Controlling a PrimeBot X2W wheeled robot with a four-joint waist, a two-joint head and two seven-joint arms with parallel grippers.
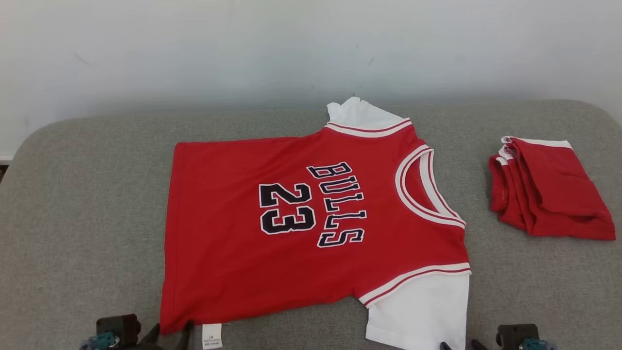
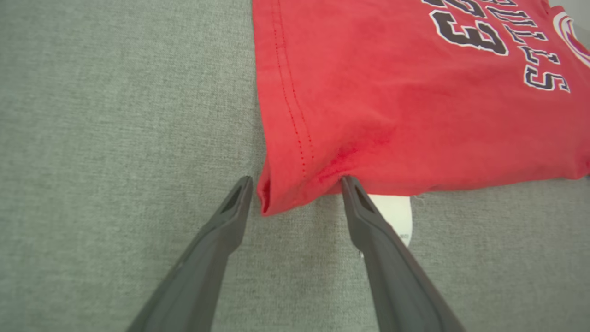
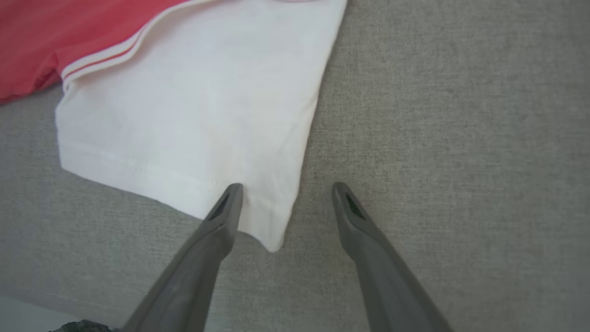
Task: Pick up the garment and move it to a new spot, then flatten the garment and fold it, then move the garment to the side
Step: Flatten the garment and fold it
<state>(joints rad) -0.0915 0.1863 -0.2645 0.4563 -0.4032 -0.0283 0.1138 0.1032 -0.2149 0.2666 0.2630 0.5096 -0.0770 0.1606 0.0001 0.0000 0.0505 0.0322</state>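
The garment is a red "BULLS 23" jersey with white sleeves, spread flat on the grey padded surface with its neck to the right. At the near left, my left gripper stands open. In the left wrist view the garment's red hem corner lies between the tips of the left gripper. At the near right, my right gripper is open. In the right wrist view the right gripper straddles the corner of the white sleeve.
A folded red and white garment lies at the right of the surface. A white care tag sticks out under the near hem. A pale wall stands behind. Bare grey padding extends to the left.
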